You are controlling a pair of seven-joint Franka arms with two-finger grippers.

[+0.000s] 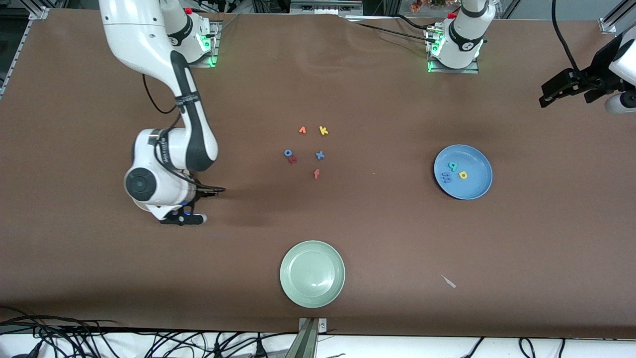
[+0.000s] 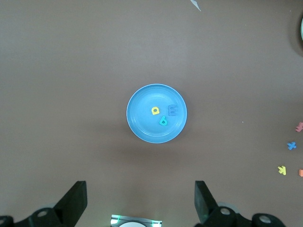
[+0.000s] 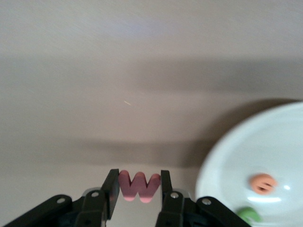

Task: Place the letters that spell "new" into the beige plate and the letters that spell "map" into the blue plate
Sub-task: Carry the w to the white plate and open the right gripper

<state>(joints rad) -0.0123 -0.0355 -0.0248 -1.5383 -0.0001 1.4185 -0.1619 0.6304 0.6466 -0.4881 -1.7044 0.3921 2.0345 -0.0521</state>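
My right gripper (image 3: 138,176) is shut on the salmon w (image 3: 138,187), just above the table beside the beige plate (image 3: 236,161). In that plate lie the orange e (image 3: 263,183) and the olive-green n (image 3: 248,215). In the front view the right arm's hand (image 1: 164,189) covers this plate. The blue plate (image 1: 477,186) holds the blue m (image 1: 446,178), the yellow letter (image 1: 463,174) and the teal letter (image 1: 452,166). My left gripper (image 1: 546,97) waits open and empty, high at the left arm's end of the table. Its wrist view looks down on the blue plate (image 2: 142,123).
A pale green plate (image 1: 290,258) sits nearest the front camera. Mid-table lie an orange letter (image 1: 302,130), yellow k (image 1: 323,131), blue o (image 1: 287,152), dark red r (image 1: 292,159), blue x (image 1: 320,155) and salmon f (image 1: 316,173). A white scrap (image 1: 448,281) lies nearer the camera than the blue plate.
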